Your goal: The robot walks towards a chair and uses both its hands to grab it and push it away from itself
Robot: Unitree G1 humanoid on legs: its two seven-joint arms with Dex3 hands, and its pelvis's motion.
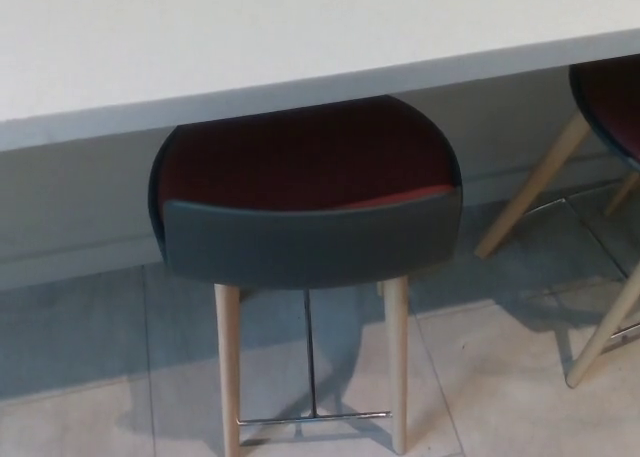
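A chair (305,242) with a dark red seat, a low dark grey backrest and pale wooden legs stands in the middle of the head view. Its seat is tucked partly under the edge of a white table (300,47). A thin metal footrest bar (312,415) joins the legs near the floor. Neither of my hands shows in the view.
A second chair (610,107) of the same kind stands at the right edge, its wooden legs (530,187) splayed over the pale tiled floor (80,377). A grey wall base runs under the table behind the chairs.
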